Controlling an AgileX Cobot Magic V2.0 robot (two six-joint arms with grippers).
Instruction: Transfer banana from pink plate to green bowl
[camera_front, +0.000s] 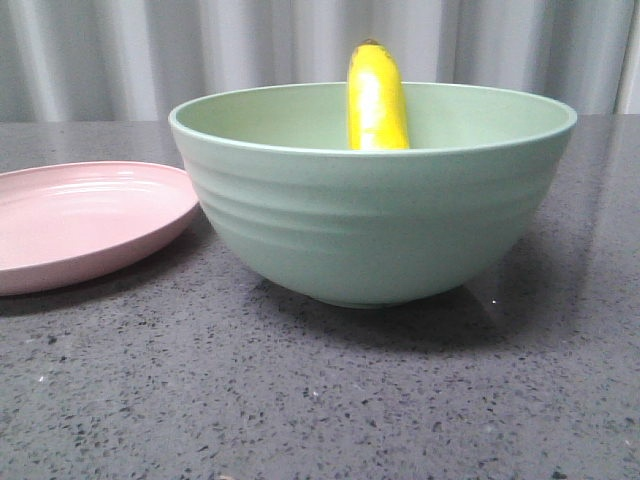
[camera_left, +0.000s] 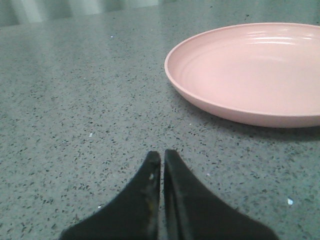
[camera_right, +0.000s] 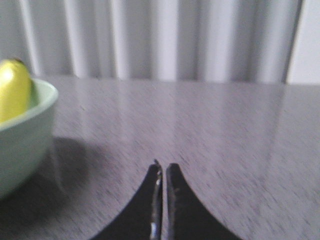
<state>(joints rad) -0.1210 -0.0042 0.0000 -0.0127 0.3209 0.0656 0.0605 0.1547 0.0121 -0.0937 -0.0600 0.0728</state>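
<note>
The yellow banana (camera_front: 377, 100) stands on end inside the green bowl (camera_front: 380, 225), leaning on its far wall, tip above the rim. It also shows in the right wrist view (camera_right: 14, 89) in the bowl (camera_right: 22, 140). The pink plate (camera_front: 80, 222) lies empty left of the bowl, and shows in the left wrist view (camera_left: 250, 75). My left gripper (camera_left: 162, 156) is shut and empty over the counter, short of the plate. My right gripper (camera_right: 164, 167) is shut and empty, beside the bowl and apart from it. Neither gripper shows in the front view.
A dark speckled stone counter (camera_front: 320, 400) carries everything. A pale pleated curtain (camera_front: 200, 50) hangs behind the table. The plate's rim sits close to the bowl's left wall.
</note>
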